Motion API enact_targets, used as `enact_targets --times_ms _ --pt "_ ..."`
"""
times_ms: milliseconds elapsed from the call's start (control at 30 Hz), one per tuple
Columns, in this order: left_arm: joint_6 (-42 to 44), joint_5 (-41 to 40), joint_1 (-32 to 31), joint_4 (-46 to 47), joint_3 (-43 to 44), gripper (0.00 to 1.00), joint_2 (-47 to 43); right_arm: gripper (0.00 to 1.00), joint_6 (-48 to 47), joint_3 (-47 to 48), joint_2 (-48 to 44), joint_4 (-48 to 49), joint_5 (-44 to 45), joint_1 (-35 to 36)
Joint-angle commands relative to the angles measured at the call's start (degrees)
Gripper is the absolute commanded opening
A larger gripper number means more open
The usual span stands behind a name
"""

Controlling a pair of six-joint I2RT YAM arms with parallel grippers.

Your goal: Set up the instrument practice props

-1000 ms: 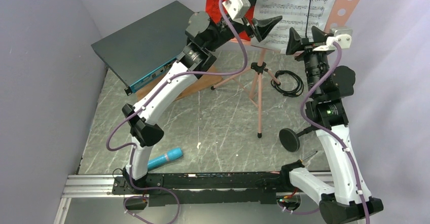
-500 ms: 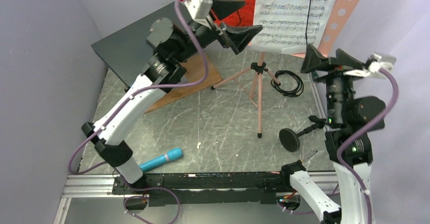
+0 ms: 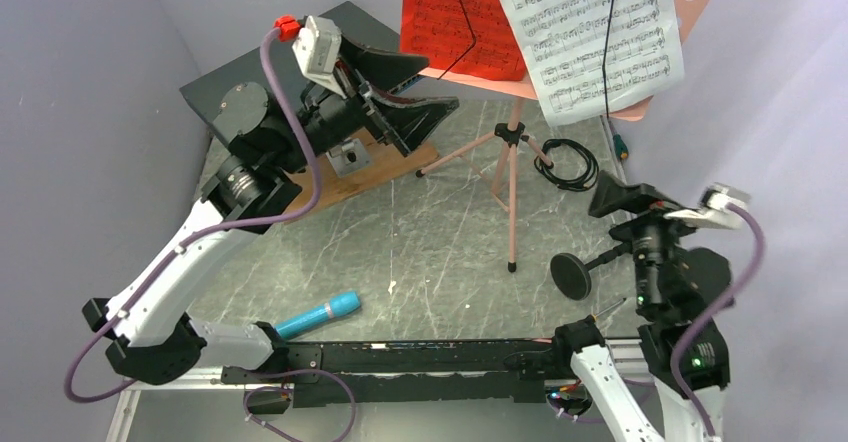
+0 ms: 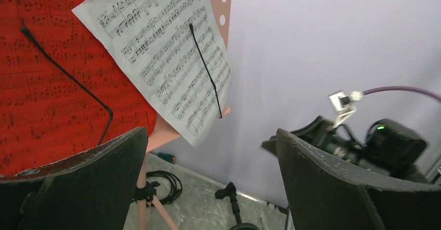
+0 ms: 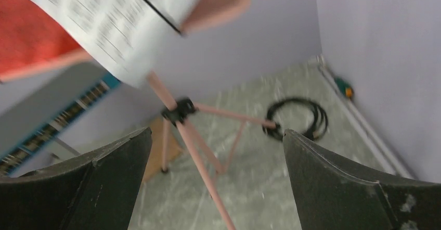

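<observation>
Cyan microphone (image 3: 318,313) shows only from overhead; left tool (image 4: 212,132) and right tool (image 5: 216,135) both gape empty.

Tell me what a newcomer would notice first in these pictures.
The red sheet-music page and the tilted white sheet-music page stand out first, held side by side on the salmon-pink music stand at the back. Next comes the cyan-blue microphone, lying on the table toward the near left.

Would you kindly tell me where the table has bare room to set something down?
The widest bare patch lies between the wooden board, the blue microphone and the music stand's front leg. The right side is crowded: coiled cable behind, black mic stand nearer.
</observation>
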Motion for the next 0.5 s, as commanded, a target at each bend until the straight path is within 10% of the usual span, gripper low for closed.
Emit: enact_targets --times_ms 0,467 --pt "-3.5 -1.0 -0.3 -3.9 -1.0 1.0 -2.1 1.0 6.8 -4.6 2.7 -7.3 2.7 0.2" --pt "-12.7 3.6 -0.3 -8.5 -16.4 0.99 -6.1 0.98 21.9 -22.5 26.4 3.3 9.7 -5.6"
